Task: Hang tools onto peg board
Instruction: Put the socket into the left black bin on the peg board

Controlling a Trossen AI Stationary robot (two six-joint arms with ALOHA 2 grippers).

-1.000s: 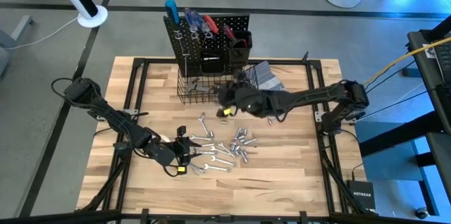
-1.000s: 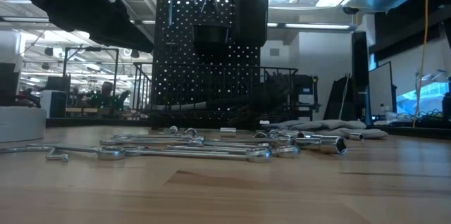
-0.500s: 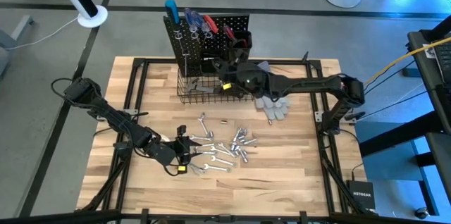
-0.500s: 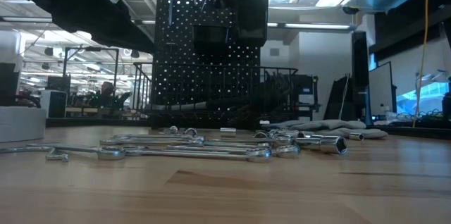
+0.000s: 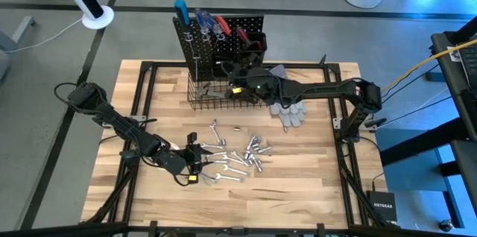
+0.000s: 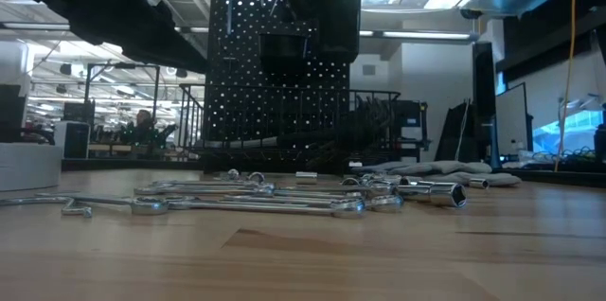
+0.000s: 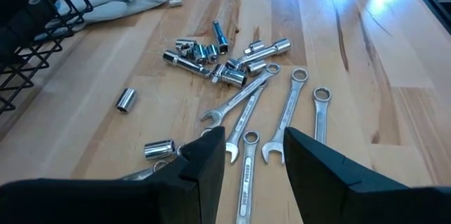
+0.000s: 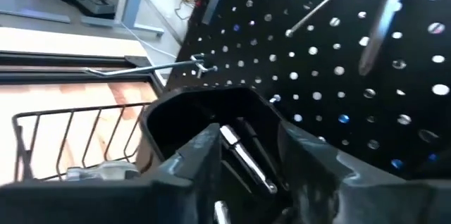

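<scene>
The peg board (image 5: 223, 32) stands upright at the table's far edge, with tools hanging on it and a wire basket (image 5: 205, 95) at its base. My right gripper (image 5: 232, 80) is up at the board, open over the mouth of a black box bin (image 8: 204, 115). A thin silver tool (image 8: 243, 153) shows between its fingers, reaching down into the bin. Several silver wrenches (image 7: 282, 111) and sockets (image 7: 211, 55) lie flat on the wood at mid-table. My left gripper (image 7: 254, 168) hovers open just above the near-left wrenches (image 5: 216, 170). My right gripper has the thin silver tool (image 8: 246, 160) in the wide gap between its fingers, which come at the bin about level from the table's near right. Whether either finger touches the tool, I cannot tell.
Grey work gloves (image 5: 287, 110) lie to the right of the basket, under my right arm. The wrenches (image 6: 256, 202) spread across the middle of the low view. Bare wood lies at the near edge and at the right of the table.
My right gripper has gone from above the middle of the table toward the far edge, up to the peg board, and now stands over the black bin. The gloves' fingers, hidden under the arm before, show now. My left arm has kept still.
</scene>
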